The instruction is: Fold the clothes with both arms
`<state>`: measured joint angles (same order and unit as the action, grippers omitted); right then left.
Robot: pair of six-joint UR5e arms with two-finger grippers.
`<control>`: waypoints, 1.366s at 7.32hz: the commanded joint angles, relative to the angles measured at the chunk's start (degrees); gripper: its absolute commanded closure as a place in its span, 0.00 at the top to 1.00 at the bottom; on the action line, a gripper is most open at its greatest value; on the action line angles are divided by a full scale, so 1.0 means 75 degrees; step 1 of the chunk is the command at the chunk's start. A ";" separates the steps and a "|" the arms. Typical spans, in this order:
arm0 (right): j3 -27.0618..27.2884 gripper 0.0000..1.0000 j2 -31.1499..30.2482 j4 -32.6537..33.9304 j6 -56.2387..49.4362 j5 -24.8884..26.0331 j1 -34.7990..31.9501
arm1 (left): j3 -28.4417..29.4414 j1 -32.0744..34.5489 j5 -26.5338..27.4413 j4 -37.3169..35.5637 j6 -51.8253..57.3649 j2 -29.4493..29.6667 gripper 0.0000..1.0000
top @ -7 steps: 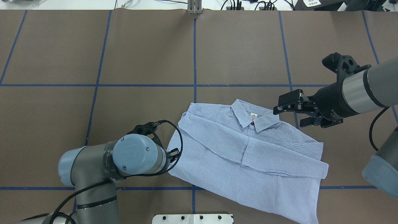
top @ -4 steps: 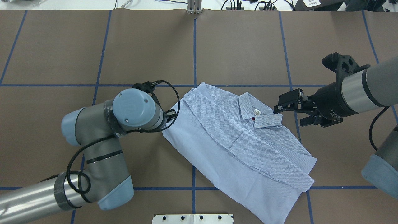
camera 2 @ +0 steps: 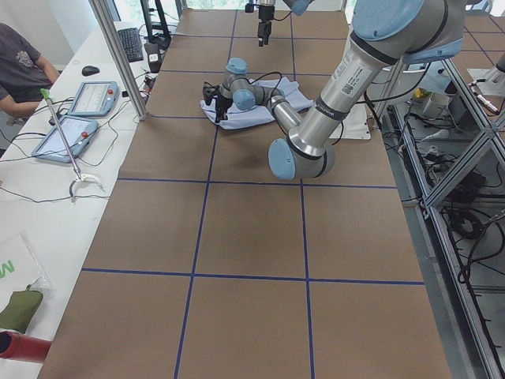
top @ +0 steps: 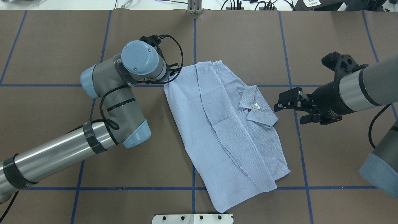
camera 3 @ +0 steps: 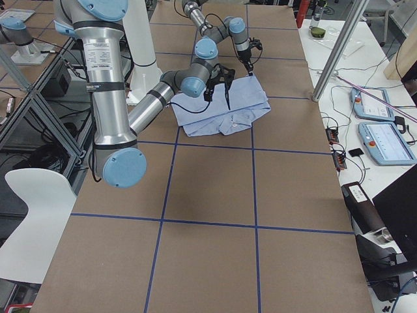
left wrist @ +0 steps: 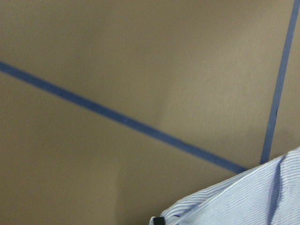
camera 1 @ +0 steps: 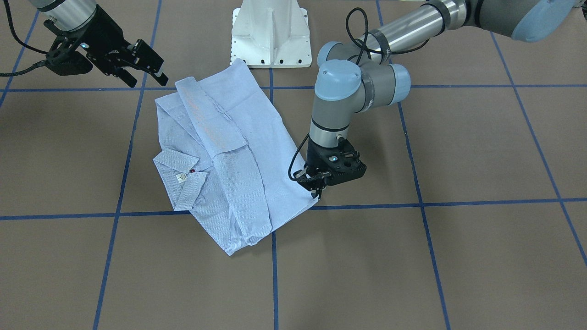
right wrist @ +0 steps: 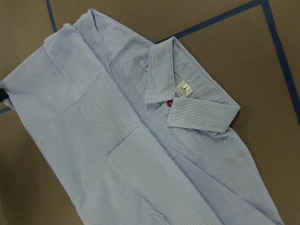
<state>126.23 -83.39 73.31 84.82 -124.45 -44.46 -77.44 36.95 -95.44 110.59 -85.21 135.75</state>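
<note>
The light blue striped shirt (top: 217, 130) lies flat and slanted on the brown table, sleeves folded across its front. Its collar with white label (top: 256, 106) and red button points toward my right gripper (top: 287, 114). That gripper hovers open and empty just beside the collar, seen also in the front view (camera 1: 149, 75). My left gripper (camera 1: 318, 193) is shut on the shirt's corner (camera 1: 312, 199) at the far hem side. The overhead view hides it under its own wrist. In the left wrist view only a strip of striped cloth (left wrist: 243, 201) shows at the bottom.
The white pedestal base (camera 1: 269, 34) stands at the robot's edge, close to the shirt's lower end. Blue tape lines (top: 194, 46) grid the table. Cables and a metal post (top: 194, 7) line the far edge. A person (camera 2: 24, 59) and tablets (camera 2: 75, 130) sit beyond the far side.
My left arm has swept away from the robot with the shirt's corner in its grip, swinging the shirt round so it lies steeper, collar still near the right gripper. The right arm has barely moved.
</note>
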 commanded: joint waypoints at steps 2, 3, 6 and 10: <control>-0.0236 1.00 0.0218 -0.0001 -0.0001 0.0244 0.0033 | 0.2011 0.0322 0.0479 0.1960 0.1000 0.0731 0.00; -0.0226 1.00 0.0232 -0.0001 -0.0001 0.0245 0.0033 | 0.2469 0.0346 0.0769 0.2627 0.1142 0.0871 0.00; -0.0214 1.00 0.0232 -0.0012 -0.0001 0.0280 0.0045 | 0.3539 0.0346 0.0948 0.4013 0.1788 0.1365 0.00; -0.0225 1.00 0.0525 -0.0001 -0.0012 0.0421 0.0173 | 0.3576 0.0346 0.0937 0.4191 0.1788 0.1365 0.99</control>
<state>124.63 -80.16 73.27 84.79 -121.67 -43.84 -50.56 39.55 -88.35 141.34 -71.76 145.97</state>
